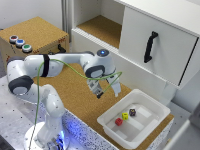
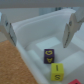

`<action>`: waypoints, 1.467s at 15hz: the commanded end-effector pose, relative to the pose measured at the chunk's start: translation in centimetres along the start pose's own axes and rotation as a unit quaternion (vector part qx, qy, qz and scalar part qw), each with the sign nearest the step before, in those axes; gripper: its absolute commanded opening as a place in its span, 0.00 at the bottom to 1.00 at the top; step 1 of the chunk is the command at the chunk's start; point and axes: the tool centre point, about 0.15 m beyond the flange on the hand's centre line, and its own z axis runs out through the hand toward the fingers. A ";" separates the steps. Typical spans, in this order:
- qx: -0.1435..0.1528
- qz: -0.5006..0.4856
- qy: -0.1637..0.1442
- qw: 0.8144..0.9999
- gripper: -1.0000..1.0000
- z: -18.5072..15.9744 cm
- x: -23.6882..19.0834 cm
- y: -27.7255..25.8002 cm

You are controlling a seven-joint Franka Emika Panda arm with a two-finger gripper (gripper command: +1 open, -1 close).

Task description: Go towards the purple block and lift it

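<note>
The fingers (image 1: 106,89) hang spread apart and hold nothing; in the wrist view each pale finger (image 2: 7,31) stands at one side of the picture with a wide gap between them, and the tray's inside shows through that gap. In the exterior view the fingers point down over the cork worktop (image 1: 75,92), just outside the near rim of the white tray (image 1: 152,102), which lies toward four o'clock from them.

The purple block (image 1: 132,112) sits on the tray's floor, apart from the fingers and untouched. In the wrist view the purple block (image 2: 49,53) shows as a dark cube with light specks on its top face, lying between the two fingers but below them. The yellow cube (image 1: 125,116) rests just beside it, at about eight o'clock in the exterior view, and the red cube (image 1: 118,121) follows along the same slanting line, again toward eight o'clock. Whether the cubes touch one another cannot be told from the blur. In the wrist view the yellow cube (image 2: 56,72) is next to the purple one.

The white arm (image 1: 65,62) reaches in from nine o'clock, with a green cable (image 1: 75,74) looping under it. Beyond, toward one o'clock, stands a white cabinet (image 1: 155,42) with a black handle (image 1: 150,46). At ten o'clock a cork box (image 1: 37,30) carries three round buttons (image 1: 20,43).
</note>
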 end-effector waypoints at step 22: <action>0.007 0.048 -0.068 0.996 0.00 17.5 6.2 0.7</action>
